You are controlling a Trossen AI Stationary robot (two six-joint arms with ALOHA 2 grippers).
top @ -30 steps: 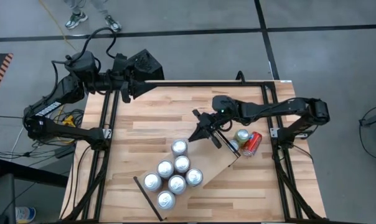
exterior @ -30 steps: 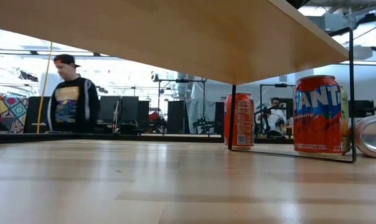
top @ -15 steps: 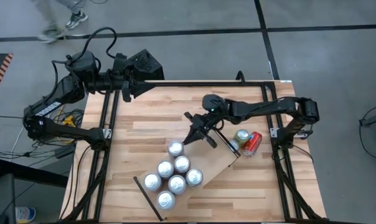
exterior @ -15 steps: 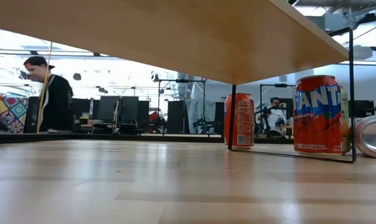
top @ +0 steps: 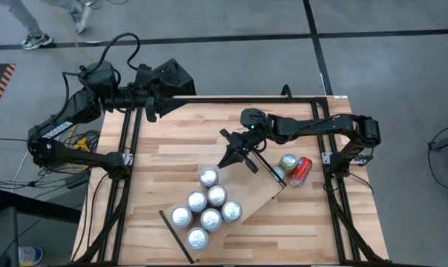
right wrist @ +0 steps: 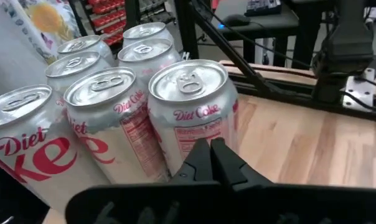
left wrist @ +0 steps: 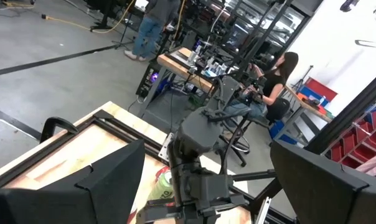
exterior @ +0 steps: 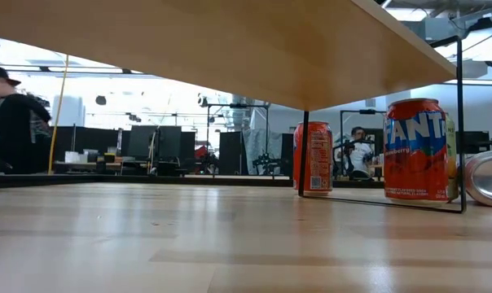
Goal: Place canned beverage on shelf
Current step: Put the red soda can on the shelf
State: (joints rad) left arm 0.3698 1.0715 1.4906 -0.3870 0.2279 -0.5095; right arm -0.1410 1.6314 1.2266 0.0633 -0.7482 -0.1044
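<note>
Several silver Diet Coke cans (top: 208,176) stand upright on the pale wooden shelf (top: 255,199), which rests on thin black frames at its short ends. My right gripper (top: 225,163) is shut, with its tips at the side of the can nearest the shelf's far end (right wrist: 191,112). A can (top: 288,162) stands on the tabletop by the shelf's right end, and a red can (top: 300,170) lies on its side next to it. My left gripper (top: 167,106) is open and empty at the table's far left corner. My right gripper's shut fingertips (right wrist: 210,149) are at the lower side wall (right wrist: 194,134) of the nearest Diet Coke can, slanting down from the table's far right. The can stands upright on the shelf. I cannot tell whether the tips touch the wall.
In the low view the shelf's underside (exterior: 230,41) spans overhead. Beyond its black frame leg (exterior: 304,155) stand two orange cans (exterior: 415,150) and a lying can (exterior: 486,177). Black rails (top: 335,200) run along the table's sides. A person (exterior: 10,130) is in the room behind.
My right gripper has gone a little toward the table's left, still at the cans. The can nearest the shelf's far end has slid a little toward the left, still upright. The person behind has walked leftward.
</note>
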